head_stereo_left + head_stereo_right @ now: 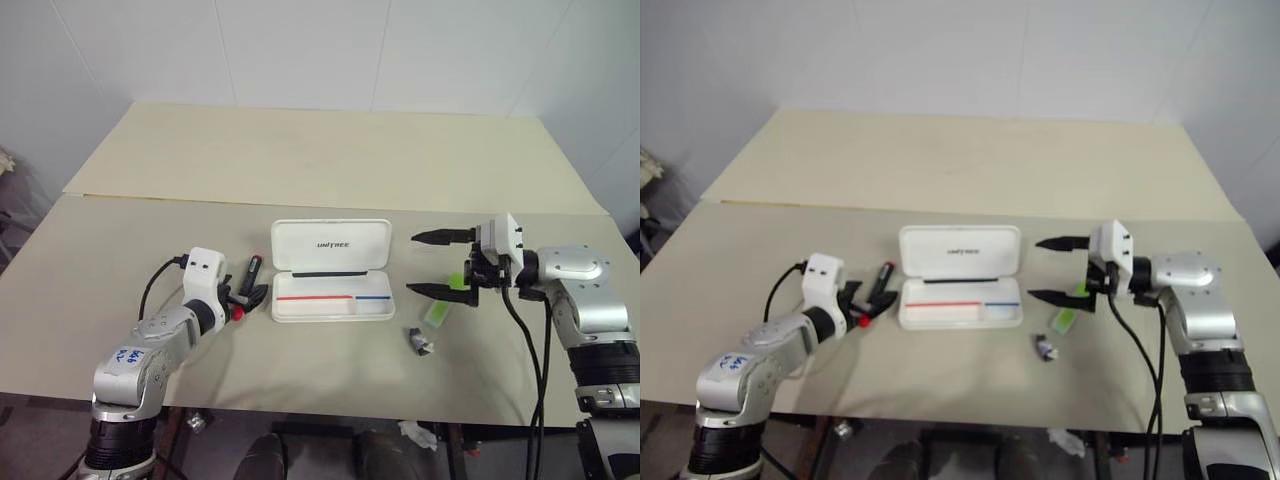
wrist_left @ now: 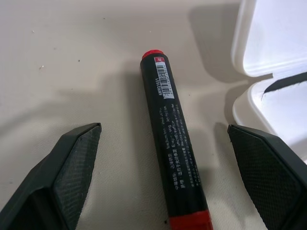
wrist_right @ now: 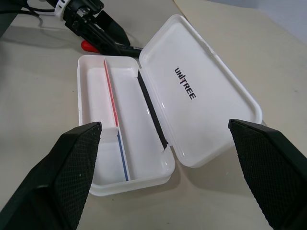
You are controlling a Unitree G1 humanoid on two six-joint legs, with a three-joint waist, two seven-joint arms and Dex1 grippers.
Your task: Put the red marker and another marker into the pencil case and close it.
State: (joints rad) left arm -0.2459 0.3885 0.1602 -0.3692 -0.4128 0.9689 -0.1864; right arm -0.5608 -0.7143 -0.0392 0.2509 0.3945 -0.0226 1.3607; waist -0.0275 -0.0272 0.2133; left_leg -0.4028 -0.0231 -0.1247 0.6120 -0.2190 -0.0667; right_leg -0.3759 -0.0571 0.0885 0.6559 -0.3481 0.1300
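beside the open white hard-plastic pencil case (image 1: 331, 270), centre the wide-apart left gripper (image 2: 163, 179) astride the black-barrelled red marker (image 2: 173, 139) before clamping mid-barrel; right gripper (image 1: 432, 263) hovers, fingers apart.

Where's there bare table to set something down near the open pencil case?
Behind the pencil case, the table is bare to its far edge. The near strip in front of the case is bare too. Crowded: its left, with the left gripper astride the red marker; its right, with the green highlighter, a small dark clip and the right gripper.
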